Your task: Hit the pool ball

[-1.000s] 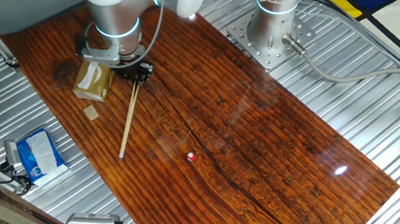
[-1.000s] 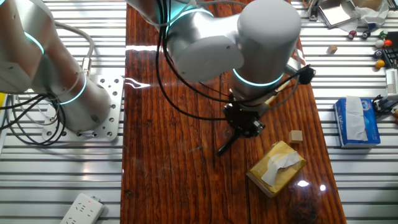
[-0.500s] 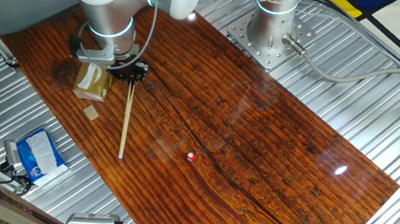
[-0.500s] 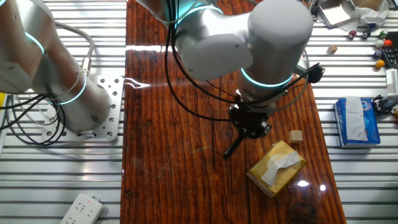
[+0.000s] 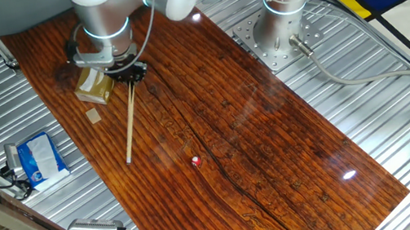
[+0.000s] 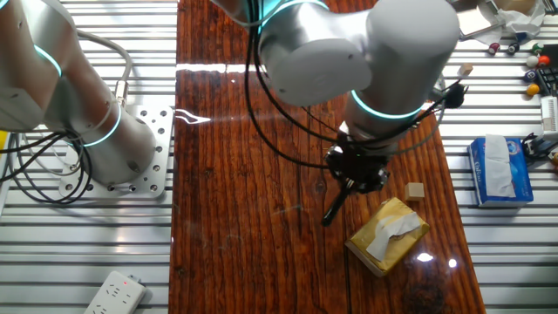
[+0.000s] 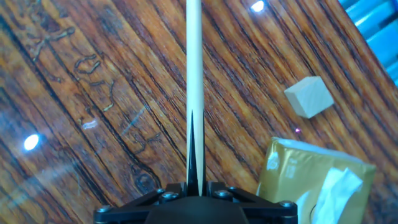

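I have the worktop (image 5: 276,145) laid long and mostly bare down its middle, which gives the stick a clean lane; the clutter sits off to one end and along the edges, out of the line of play. The arm (image 5: 103,15) stands over that cluttered end, wrist pointing straight down, so that the stick trails out low across the wood rather than poking at it from above.

The tissue pack (image 6: 388,234) lies just beside the gripper, close enough that I judge any sideways swing on that side risks clipping it; the blue pack (image 5: 40,156) sits off the wood on the metal slats, well apart.

The gripper (image 7: 194,186) is closed narrow on the butt of the stick (image 5: 130,119), jaws pinching it from both sides in the hand view, so the shaft runs dead centre away from the camera; I read that as deliberate, since it lets me aim along it.

The cube (image 7: 309,96) rests near the shaft but apart from it, to the side.

The ball (image 5: 196,162) lies on open wood, beyond the stick's far tip and off to one side of its line; to my eye the stick is not yet pointed at it, so the aim needs turning before any push.
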`<state>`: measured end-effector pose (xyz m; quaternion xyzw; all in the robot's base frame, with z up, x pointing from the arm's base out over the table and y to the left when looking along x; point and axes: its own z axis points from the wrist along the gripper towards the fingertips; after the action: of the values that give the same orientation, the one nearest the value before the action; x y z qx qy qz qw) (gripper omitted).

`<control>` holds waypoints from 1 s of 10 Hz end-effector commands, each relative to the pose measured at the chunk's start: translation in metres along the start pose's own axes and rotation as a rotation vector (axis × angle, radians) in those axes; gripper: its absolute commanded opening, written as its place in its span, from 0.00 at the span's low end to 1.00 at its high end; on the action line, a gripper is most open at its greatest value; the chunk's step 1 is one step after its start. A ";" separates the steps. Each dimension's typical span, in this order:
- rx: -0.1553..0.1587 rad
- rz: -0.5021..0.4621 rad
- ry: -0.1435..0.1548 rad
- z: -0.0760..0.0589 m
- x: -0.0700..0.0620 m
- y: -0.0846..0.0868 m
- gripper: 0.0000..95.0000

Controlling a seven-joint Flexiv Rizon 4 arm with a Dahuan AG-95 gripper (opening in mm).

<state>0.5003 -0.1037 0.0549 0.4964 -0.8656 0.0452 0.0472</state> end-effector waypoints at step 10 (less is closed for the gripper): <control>0.028 -0.476 0.103 -0.022 -0.009 -0.029 0.00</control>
<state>0.5281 -0.1078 0.0746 0.6574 -0.7458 0.0633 0.0873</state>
